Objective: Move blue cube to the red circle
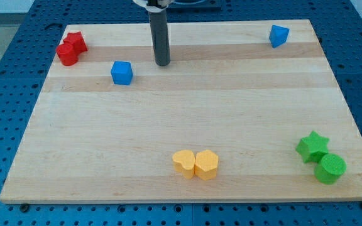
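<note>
- My tip (162, 63) down on the wooden board (181, 144) near the view's top, left of centre; a plain dark rod, nothing to spread or pinch, touching no block
- Blue cube (122, 73) just to the view's left of my tip and slightly lower, near but apart from it
- Red cylinder, the red circle of the task (67, 54), at the board's top-left corner, well to the view's left of the blue cube and a little higher
- Red star-like block (76, 41) touching the red cylinder on its upper right side
- Second blue block (278, 36), wedge-like in shape, near the top-right corner, well apart from my tip
- Yellow heart-like block (183, 163) and yellow hexagonal block (207, 164) side by side and touching, near the bottom edge at the middle
- Green star (313, 146) and green cylinder (330, 168) touching, at the bottom-right corner, cylinder lower and further right
- Blue perforated table surface (5, 94) all around the board
</note>
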Controlling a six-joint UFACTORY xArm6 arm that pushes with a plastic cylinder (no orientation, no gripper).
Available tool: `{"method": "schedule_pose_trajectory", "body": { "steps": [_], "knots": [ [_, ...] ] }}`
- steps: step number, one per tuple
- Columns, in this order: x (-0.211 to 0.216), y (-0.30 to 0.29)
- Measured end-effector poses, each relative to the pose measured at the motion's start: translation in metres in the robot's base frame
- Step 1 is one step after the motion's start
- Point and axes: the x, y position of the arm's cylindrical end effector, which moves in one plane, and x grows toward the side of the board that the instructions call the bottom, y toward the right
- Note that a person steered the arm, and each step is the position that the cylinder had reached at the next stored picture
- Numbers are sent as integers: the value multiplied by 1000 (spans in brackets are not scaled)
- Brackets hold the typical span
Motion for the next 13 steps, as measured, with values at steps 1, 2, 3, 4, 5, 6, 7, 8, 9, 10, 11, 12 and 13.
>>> {"method": "schedule_pose_trajectory", "body": {
  "steps": [1,2,3,4,5,6,7,8,9,10,11,12,13],
  "knots": [
    [24,-19],
    [31,-62],
    [31,-100],
    [31,-113],
    [31,-106],
    [17,-90],
    [12,-101],
    [12,-144],
    [12,-167],
    [15,-165],
    [48,-157],
    [66,-188],
    [54,-215]
  ]
}}
